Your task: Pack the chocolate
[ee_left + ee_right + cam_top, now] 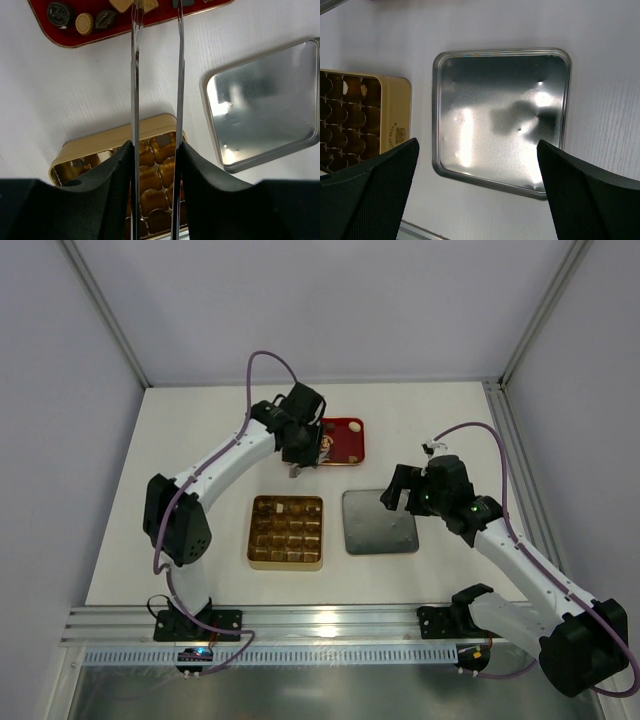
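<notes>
nearest the arm bases, a gold gridded box [285, 532] is lying open on the white table [200, 430], with a bare silver lid [380, 522] sitting just beside it on the right, the two not touching. some of the box's cells are showing brown shapes in the left wrist view, though whether these are pieces or only gold lining is hard to tell. the right claw [404, 496] is hanging above the lid with its jaws spread wide and nothing in them; in its own wrist view the two black fingers [370, 195] are framing the lid from either side. farther out, the left arm is arching past the box toward a flat red tray [345, 440] at the far side of the table, with the left claw [298, 468] pointing down at the tray's near left edge. the chocolate [85, 22] is lying on that tray: a dark round piece, a light brown fluted one and a dark oval in a row left of the claw's long thin blades [134, 75], and light brown pieces right at the blade tips. the blades are standing apart, but their tips are running off the top of the wrist view, so whether they are clenched on a piece cannot be told.
</notes>
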`<state>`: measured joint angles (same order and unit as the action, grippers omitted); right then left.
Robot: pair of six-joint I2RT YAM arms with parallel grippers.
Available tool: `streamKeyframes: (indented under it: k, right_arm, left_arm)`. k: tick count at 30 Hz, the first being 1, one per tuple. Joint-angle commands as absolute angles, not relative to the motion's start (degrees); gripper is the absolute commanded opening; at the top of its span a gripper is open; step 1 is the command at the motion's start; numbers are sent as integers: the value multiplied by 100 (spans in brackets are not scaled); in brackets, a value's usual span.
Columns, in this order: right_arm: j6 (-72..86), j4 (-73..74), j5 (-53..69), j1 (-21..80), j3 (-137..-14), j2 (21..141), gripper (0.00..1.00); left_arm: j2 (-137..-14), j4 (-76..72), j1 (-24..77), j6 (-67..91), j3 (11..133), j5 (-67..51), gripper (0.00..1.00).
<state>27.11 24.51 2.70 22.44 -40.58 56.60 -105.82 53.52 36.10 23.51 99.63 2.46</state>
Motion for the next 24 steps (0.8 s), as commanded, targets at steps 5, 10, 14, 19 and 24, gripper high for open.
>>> streamKeyframes:
  k: [5, 10, 14, 19, 24]
  right_arm:
    - [2619, 2382, 167, 2268, -4025, 5581, 100]
    - [2619, 2399, 150, 2268, -4017, 5555, 100]
    - [2610, 2408, 149, 2268, -4017, 5546, 100]
    - [2602, 2408, 141, 2259, -4008, 5546, 100]
    - [2593, 2426, 114, 2250, -3999, 5520, 100]
  left_arm:
    - [-10775, 5115, 3612, 2347, 10116, 184, 40]
    - [-10907, 5106, 3604, 2338, 10160, 193, 40]
    - [-10942, 5089, 3604, 2347, 10160, 228, 40]
    - [-11048, 5106, 3604, 2338, 10230, 229, 40]
    - [-11206, 5141, 3612, 2338, 10362, 229, 40]
